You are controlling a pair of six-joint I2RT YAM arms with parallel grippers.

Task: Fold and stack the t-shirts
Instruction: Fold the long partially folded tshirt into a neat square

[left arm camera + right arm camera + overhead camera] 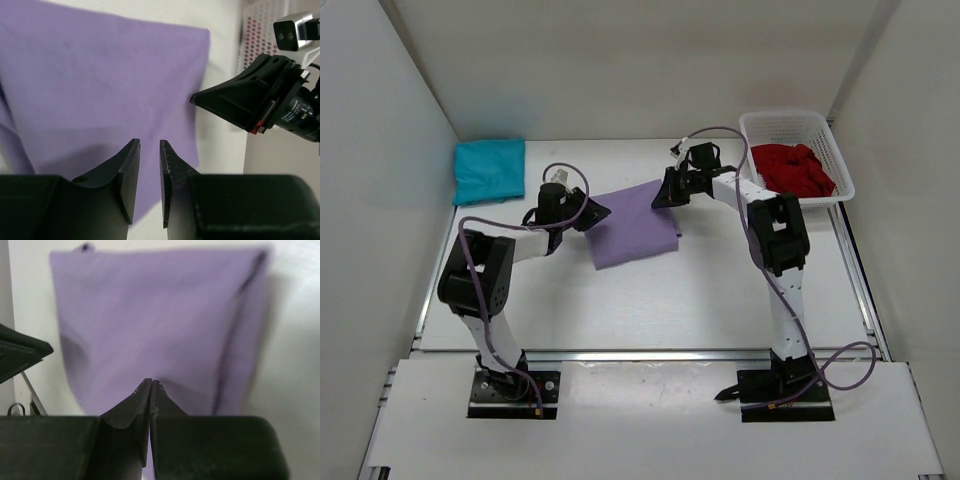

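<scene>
The pale lavender t-shirt lies folded flat in the middle of the table. My left gripper is at its left edge, open by a narrow gap with nothing between the fingers and the lavender cloth beneath. My right gripper is over the shirt's far right corner, shut, its tips just above the cloth. The teal t-shirt lies folded at the far left. A crumpled dark red t-shirt fills the basket.
The white mesh basket stands at the far right corner, its wall also in the left wrist view. White walls enclose the table on three sides. The right arm's camera housing is close to the left gripper.
</scene>
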